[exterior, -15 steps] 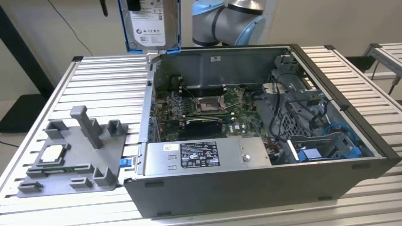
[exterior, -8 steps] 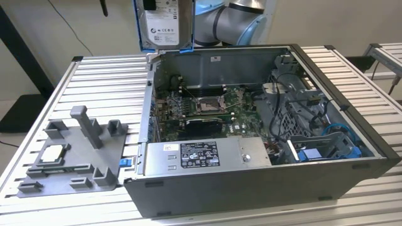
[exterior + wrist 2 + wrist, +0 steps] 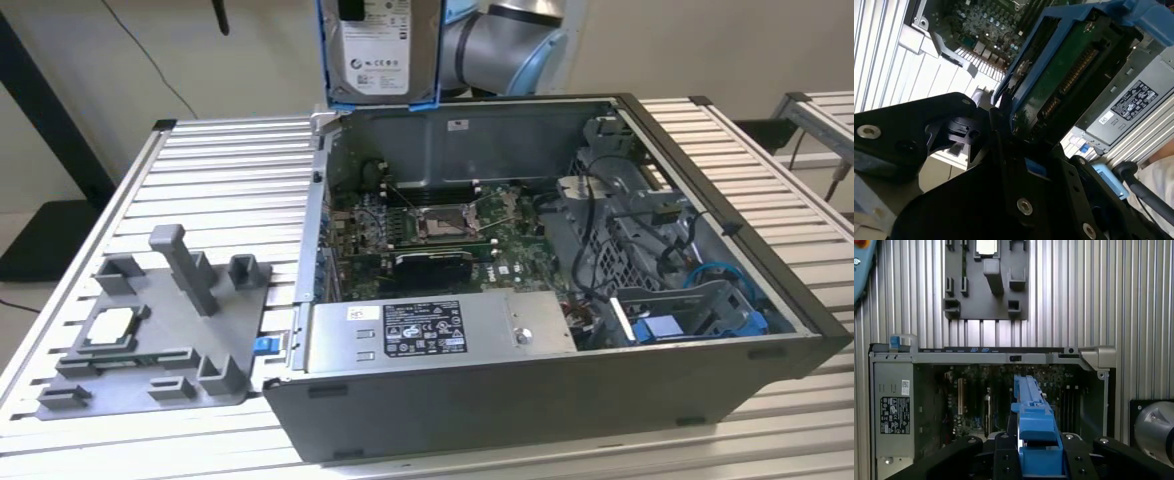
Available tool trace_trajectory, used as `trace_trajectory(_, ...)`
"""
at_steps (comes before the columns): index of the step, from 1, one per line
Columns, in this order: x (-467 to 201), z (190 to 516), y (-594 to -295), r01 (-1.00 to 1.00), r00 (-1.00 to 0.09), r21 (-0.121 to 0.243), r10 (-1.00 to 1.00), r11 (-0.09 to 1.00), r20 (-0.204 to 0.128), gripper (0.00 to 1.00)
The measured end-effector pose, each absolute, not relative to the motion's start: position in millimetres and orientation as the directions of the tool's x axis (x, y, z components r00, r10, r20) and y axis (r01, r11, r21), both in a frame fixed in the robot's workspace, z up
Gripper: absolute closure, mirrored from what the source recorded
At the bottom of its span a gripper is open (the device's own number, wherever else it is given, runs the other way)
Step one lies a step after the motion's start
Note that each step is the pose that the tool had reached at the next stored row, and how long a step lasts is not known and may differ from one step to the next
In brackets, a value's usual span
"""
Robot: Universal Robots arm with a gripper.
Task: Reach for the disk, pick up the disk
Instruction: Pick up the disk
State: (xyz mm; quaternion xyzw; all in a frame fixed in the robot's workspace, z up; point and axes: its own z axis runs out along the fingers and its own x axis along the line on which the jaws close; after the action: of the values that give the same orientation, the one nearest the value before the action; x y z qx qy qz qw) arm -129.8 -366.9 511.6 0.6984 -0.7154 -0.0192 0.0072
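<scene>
Silver-grey rectangular metal disk (image 3: pixel 380 50) with a white label, framed by a bright blue plastic bracket, hangs upright above the far wall of the open dark grey computer case (image 3: pixel 534 400), label to camera. Grey robot arm joint (image 3: pixel 507 40) is just behind it. Case sits on a slatted aluminium table (image 3: pixel 227 160). Exterior view's left: grey plastic fixture plate (image 3: pixel 167 340) carrying a small flat silver square chip (image 3: pixel 107 328).

The open computer case (image 3: pixel 534 400) fills the desk's (image 3: pixel 227 170) middle, and the disk (image 3: pixel 380 50) hangs above one rim. Inside, the power supply (image 3: pixel 441 330) and cabled drive cage (image 3: pixel 654 270) hem the motherboard (image 3: pixel 441 215). Bare slats separate the case from the posted grey fixture (image 3: pixel 160 350) near the desk's corner.
</scene>
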Motion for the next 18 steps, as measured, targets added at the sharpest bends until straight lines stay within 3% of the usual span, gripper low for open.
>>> trace_trajectory(18,-64,512,-367,-0.999,-0.022,0.038,-1.0,0.022,-0.017,1.0)
